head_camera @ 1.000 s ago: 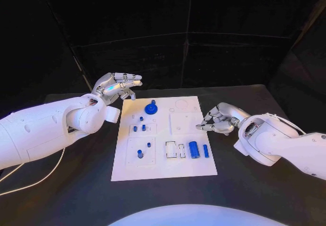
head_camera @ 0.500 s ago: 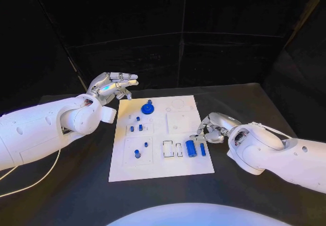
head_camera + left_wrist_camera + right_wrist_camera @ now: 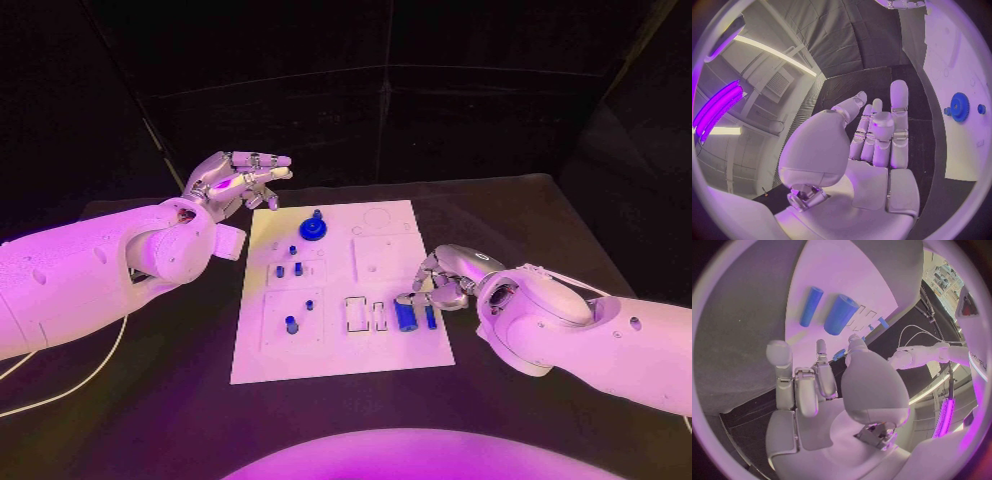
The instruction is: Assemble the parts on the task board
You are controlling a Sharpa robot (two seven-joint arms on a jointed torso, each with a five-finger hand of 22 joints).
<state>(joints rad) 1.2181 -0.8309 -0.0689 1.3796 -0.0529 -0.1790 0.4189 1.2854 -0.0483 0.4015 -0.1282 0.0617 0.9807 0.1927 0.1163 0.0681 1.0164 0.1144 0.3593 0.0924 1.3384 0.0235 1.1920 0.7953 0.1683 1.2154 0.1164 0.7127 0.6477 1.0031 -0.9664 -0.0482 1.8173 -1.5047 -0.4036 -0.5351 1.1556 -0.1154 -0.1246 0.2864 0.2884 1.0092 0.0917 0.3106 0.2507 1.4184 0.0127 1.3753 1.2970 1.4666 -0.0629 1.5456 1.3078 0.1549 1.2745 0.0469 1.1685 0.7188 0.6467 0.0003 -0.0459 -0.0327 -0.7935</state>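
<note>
Right hand (image 3: 437, 284) hangs at the right edge of the task board (image 3: 340, 360), fingers curled partway and apart, holding nothing I can make out; the right wrist view shows them above the two loose cylinders. The thick blue cylinder (image 3: 407, 315) and the thin blue rod (image 3: 430, 316) lie side by side near that edge, almost touching, beside the white slotted holders (image 3: 355, 314). Risk, as I judge it: reaching for one cylinder, a fingertip nudges its neighbour and rolls it off the board edge onto the black table (image 3: 173, 400); both are round and lie unrestrained. A second risk is a skewed grip, since the hand approaches from above at a slant. Further in from that edge, small blue pegs (image 3: 290, 324) stand in the left-hand plates, well apart from the reach. At the far end of the board sits the blue gear (image 3: 315, 229). Left hand (image 3: 235, 181) hovers off the far left corner, fingers loosely bent, empty, not obstructing.
</note>
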